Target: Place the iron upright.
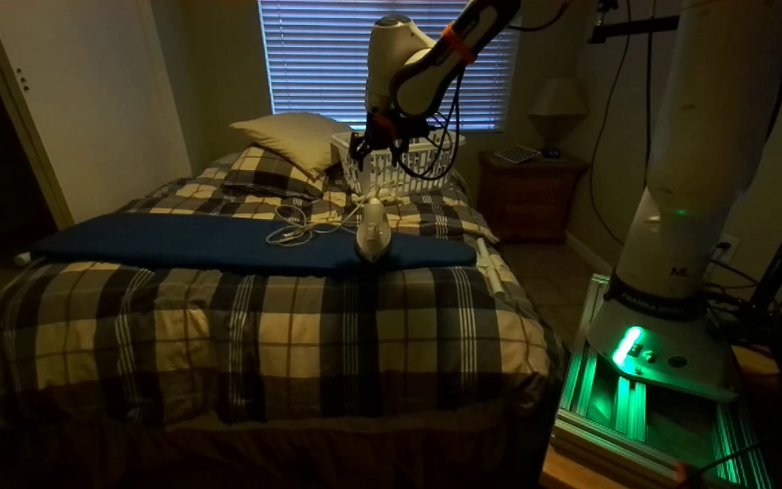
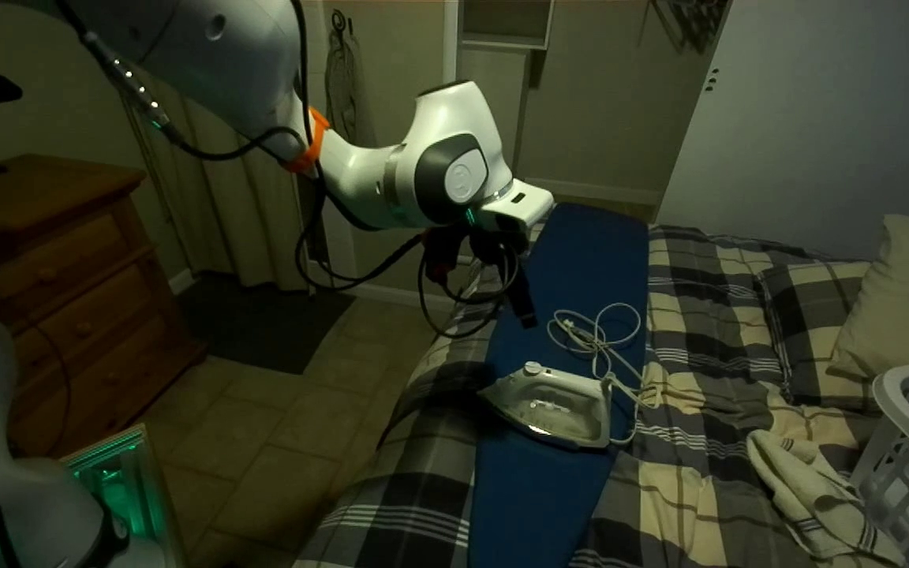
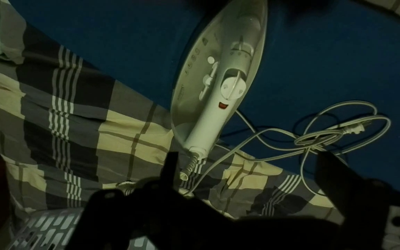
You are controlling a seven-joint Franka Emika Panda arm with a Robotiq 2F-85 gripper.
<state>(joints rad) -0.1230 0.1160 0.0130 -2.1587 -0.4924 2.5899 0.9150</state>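
Note:
The iron [image 1: 373, 227] is pale, with a handle, a dial and a pointed front. It rests flat on its soleplate on the blue ironing board [image 1: 180, 238]. In an exterior view its tip points toward the bed's foot side [image 2: 557, 406]. In the wrist view its heel lies at the board's edge, nearest the fingers [image 3: 217, 83]. My gripper [image 1: 379, 161] is open and empty, above the board and behind the iron's heel. In the wrist view the dark fingers stand wide apart [image 3: 247, 156], the left one by the cord sleeve. Its fingers partly hide each other in an exterior view [image 2: 524, 308].
The iron's white cord [image 2: 596, 339] lies in loops on the board beside the iron. A white lattice basket [image 1: 425, 163] stands on the plaid bed [image 1: 282, 339] behind the gripper. A striped towel [image 2: 809, 497] and a pale pillow [image 2: 904, 308] lie near it. A nightstand [image 1: 533, 197] stands beyond.

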